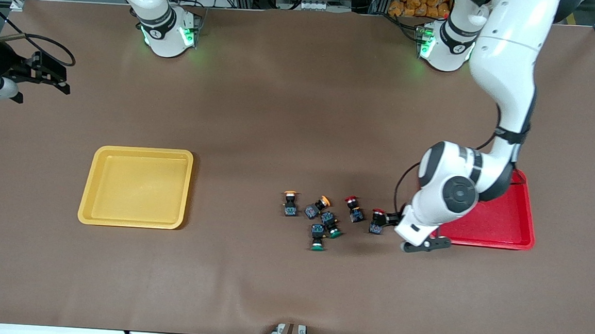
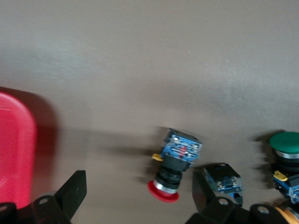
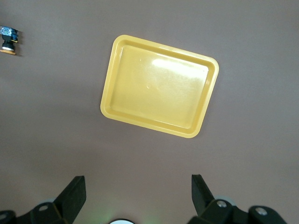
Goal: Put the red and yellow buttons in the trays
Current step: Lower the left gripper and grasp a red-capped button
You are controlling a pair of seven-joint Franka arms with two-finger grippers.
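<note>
green-capped button on its side; red button between open left jaws.

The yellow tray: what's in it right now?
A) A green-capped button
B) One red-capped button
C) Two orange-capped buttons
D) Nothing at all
D: the yellow tray shows only its bare floor in the front and right wrist views, while all the buttons lie on the table nearer the red tray.

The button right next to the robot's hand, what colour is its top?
Red. The button beside the left gripper has a red cap, clearest in the front view.
</note>
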